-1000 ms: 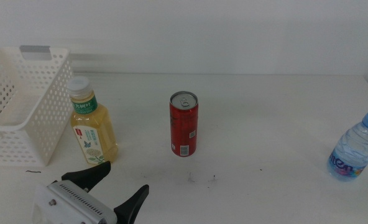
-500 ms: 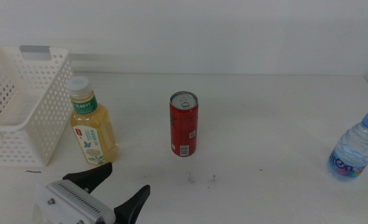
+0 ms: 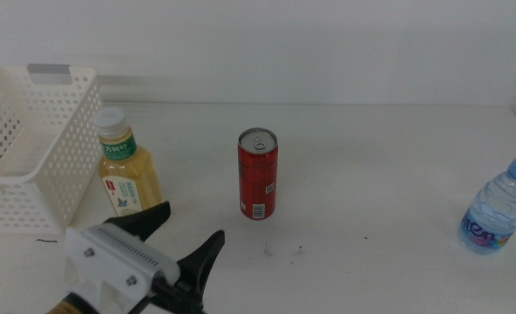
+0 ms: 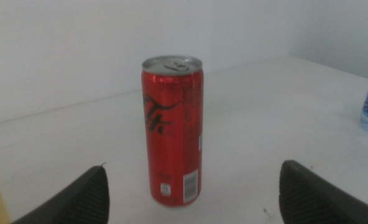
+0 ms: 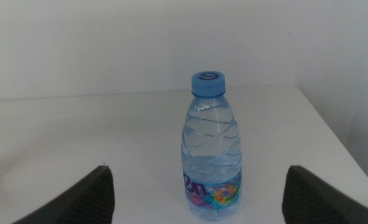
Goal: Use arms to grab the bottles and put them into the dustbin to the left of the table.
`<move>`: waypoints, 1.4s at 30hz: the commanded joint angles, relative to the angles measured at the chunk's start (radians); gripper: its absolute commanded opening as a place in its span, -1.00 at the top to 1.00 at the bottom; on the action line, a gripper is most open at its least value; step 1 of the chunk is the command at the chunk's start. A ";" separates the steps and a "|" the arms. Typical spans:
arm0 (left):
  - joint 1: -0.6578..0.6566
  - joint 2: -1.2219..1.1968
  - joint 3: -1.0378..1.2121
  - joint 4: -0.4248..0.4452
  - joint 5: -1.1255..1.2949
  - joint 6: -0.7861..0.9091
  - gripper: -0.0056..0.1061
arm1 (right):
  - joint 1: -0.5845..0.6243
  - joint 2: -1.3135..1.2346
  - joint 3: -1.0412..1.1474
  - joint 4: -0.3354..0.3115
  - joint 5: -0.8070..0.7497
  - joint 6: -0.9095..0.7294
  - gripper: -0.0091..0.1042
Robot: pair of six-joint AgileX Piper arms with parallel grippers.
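— So which step is this?

— The approach, I'd say. Nothing is gripped yet. The left tool [image 3: 185, 234] hangs low over the desk [image 3: 371, 157] on the near side of the can [image 3: 258, 174], its jaws spread wide and empty. From its own wrist camera the can [image 4: 172, 129] stands upright, centred in the gap between the two jaws but well beyond them, so it looks lined up on the can, not on the tea.

— Where is the tea bottle?

— The tea [image 3: 129, 175] stands upright to the can's left, just beside the bin [image 3: 40, 148], which sits at the desk's left edge. One jaw of the left tool overlaps the tea's base in the middle view; whether it touches I cannot tell.

— And the right arm?

— The right tool [image 5: 196, 186] does not show in the middle view. Its wrist camera shows its jaws released and wide apart, facing the water bottle [image 5: 210, 145]. That bottle [image 3: 499, 207] stands far to the can's right, near the desk's right edge, upright, cap on.

— What does the next move call for?

— My judgement: the left tool has to travel straight forward until the can sits between the jaws, keeping clear of the tea, then clench around the can's middle. A thin can may tip if one jaw arrives first, so a centred entry matters. After that comes a lift and a carry left past the tea to the bin.
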 commanded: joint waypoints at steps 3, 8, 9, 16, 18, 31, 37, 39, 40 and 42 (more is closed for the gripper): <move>-0.001 0.041 -0.048 -0.015 0.009 0.003 -0.78 | -0.008 -0.005 0.003 -0.007 -0.008 -0.006 -0.66; -0.001 0.111 -0.099 -0.009 -0.006 0.000 -0.78 | -0.008 -0.005 0.003 -0.007 -0.008 -0.006 -0.66; -0.001 0.125 -0.110 -0.009 -0.010 0.000 -0.78 | -0.008 -0.005 0.003 -0.007 -0.008 -0.006 -0.66; 0.013 0.218 -0.196 0.005 -0.011 -0.002 -0.78 | -0.008 -0.005 0.003 -0.007 -0.008 -0.006 -0.66; 0.038 0.246 -0.225 0.037 -0.011 -0.022 -0.78 | -0.008 -0.005 0.003 -0.007 -0.008 -0.006 -0.66; 0.135 0.415 -0.392 0.175 0.000 -0.083 -0.78 | -0.008 -0.005 0.003 -0.007 -0.008 -0.006 -0.66; 0.145 0.497 -0.478 0.192 0.001 -0.090 -0.78 | -0.008 -0.005 0.003 -0.007 -0.008 -0.006 -0.66; 0.147 0.527 -0.510 0.192 0.001 -0.103 -0.78 | -0.008 -0.005 0.003 -0.007 -0.008 -0.006 -0.66; 0.147 0.540 -0.525 0.192 0.002 -0.106 -0.78 | -0.008 -0.005 0.003 -0.007 -0.008 -0.006 -0.66; 0.147 0.570 -0.554 0.192 0.004 -0.106 -0.78 | -0.008 -0.005 0.003 -0.007 -0.008 -0.006 -0.66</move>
